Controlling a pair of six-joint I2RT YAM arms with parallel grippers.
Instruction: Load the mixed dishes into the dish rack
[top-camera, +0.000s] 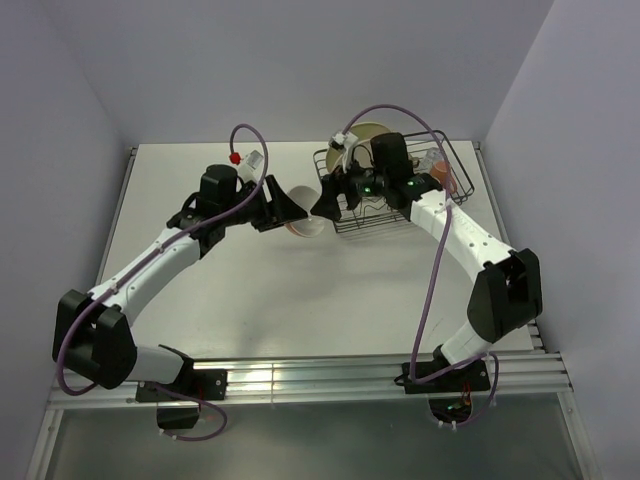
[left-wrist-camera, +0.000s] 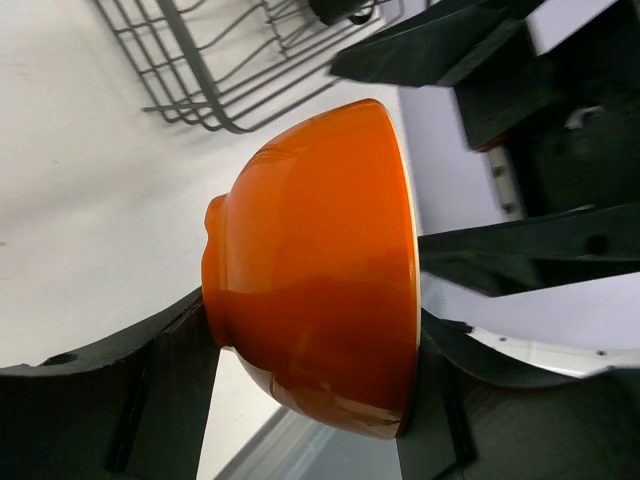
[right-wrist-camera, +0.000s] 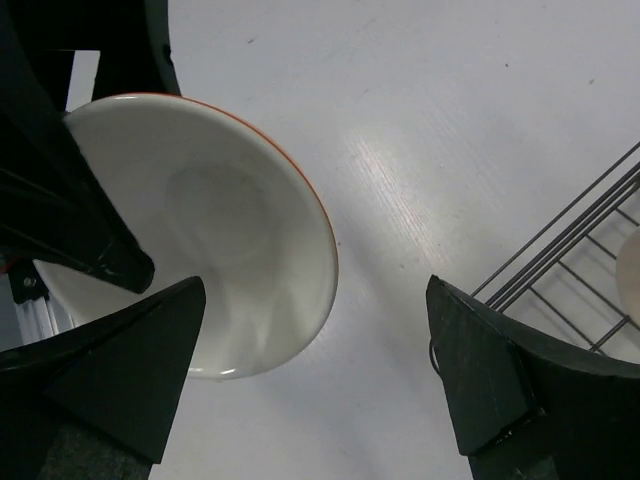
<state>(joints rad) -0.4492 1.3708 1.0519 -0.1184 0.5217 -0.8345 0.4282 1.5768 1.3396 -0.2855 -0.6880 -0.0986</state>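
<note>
**A:** What sits closest to the lens?

**B:** The left gripper (left-wrist-camera: 310, 345). Its dark fingers pinch the bowl (left-wrist-camera: 320, 250) from foot to rim. The bowl is on its side, orange outside and white inside.

**A:** Is it resting on the table (top-camera: 300, 300)?

**B:** No. It is held well above the white top, and no view shows contact.

**A:** How close is the rack (left-wrist-camera: 195, 60)?

**B:** Near. The bowl is just outside the rack's left end. In the left wrist view a strip of table shows between the wire corner and the bowl's side.

**A:** And the right gripper (right-wrist-camera: 315, 290)?

**B:** Its fingers are spread wide and grip nothing. It faces the bowl's white mouth, with the orange rim showing between its two fingertips. The rack's wires run past its right finger.

**A:** How much room is there around them?

**B:** It is tight on the right. The right arm reaches over the rack, which sits toward the far right corner, close to the back and side walls. A plate (top-camera: 368, 133) stands on edge at its far side and a mug (top-camera: 447, 178) sits at its right end. On the left it opens up, with a broad stretch of tabletop running from the bowl to the near rail and the left edge.
</note>
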